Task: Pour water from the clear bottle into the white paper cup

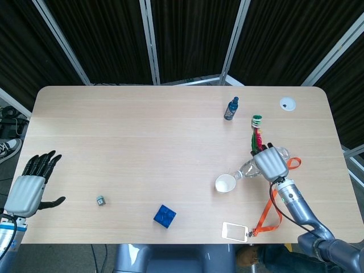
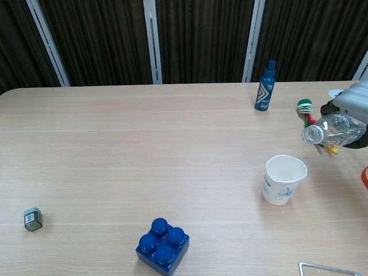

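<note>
The white paper cup (image 1: 225, 183) (image 2: 284, 179) stands upright on the table, right of centre near the front. My right hand (image 1: 271, 162) (image 2: 354, 103) grips the clear bottle (image 1: 246, 169) (image 2: 332, 129), which lies nearly on its side in the air. Its open mouth points left, just above and to the right of the cup's rim. My left hand (image 1: 29, 185) hovers at the table's far left edge, fingers spread and holding nothing; only the head view shows it.
A blue spray bottle (image 1: 231, 108) (image 2: 265, 85) and a green-and-red toy (image 1: 257, 132) (image 2: 307, 112) stand behind the cup. A blue brick (image 1: 164, 216) (image 2: 163, 245), a small grey cube (image 1: 100, 200) (image 2: 33, 219), an orange lanyard (image 1: 269, 212) with a badge (image 1: 235, 231), and a white disc (image 1: 287, 103).
</note>
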Available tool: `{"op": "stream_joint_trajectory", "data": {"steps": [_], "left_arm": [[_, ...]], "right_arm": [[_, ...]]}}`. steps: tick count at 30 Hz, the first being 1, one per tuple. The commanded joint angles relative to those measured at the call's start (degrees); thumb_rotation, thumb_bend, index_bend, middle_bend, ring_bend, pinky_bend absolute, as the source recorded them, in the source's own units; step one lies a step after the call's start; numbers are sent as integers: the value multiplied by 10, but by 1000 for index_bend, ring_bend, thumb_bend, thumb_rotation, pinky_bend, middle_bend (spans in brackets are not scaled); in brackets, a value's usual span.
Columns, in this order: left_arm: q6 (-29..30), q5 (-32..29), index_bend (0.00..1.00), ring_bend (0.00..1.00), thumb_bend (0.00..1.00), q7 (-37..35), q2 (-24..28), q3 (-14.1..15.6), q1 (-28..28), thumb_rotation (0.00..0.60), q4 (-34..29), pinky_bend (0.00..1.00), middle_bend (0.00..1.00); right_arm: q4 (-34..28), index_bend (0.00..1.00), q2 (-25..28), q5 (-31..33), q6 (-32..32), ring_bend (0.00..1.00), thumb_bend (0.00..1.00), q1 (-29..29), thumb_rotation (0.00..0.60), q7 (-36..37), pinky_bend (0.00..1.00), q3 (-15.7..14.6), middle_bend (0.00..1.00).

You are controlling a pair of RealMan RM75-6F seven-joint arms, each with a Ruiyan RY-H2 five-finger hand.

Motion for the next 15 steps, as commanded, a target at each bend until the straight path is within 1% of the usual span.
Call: {"op": "stream_joint_trajectory", "data": {"steps": [1, 7, 15], "left_arm": [[1, 0, 0, 0, 0, -1, 0, 0, 0, 600, 0, 0, 0], [0, 0, 0, 0, 0, -3, 2, 1, 0, 600, -1, 0, 0], [-2, 0, 0, 0, 0, -4, 3, 1, -1, 600, -1, 0, 0]], "right_arm": [[-2, 501, -1, 1, 2, 480, 696, -1, 600, -8, 499, 0, 569], [0, 501, -2, -3, 7, 480, 697, -1, 600, -28, 499, -1, 569], [3, 502, -3, -4, 12, 482, 697, -2, 600, -31, 499, -3, 569]]}}
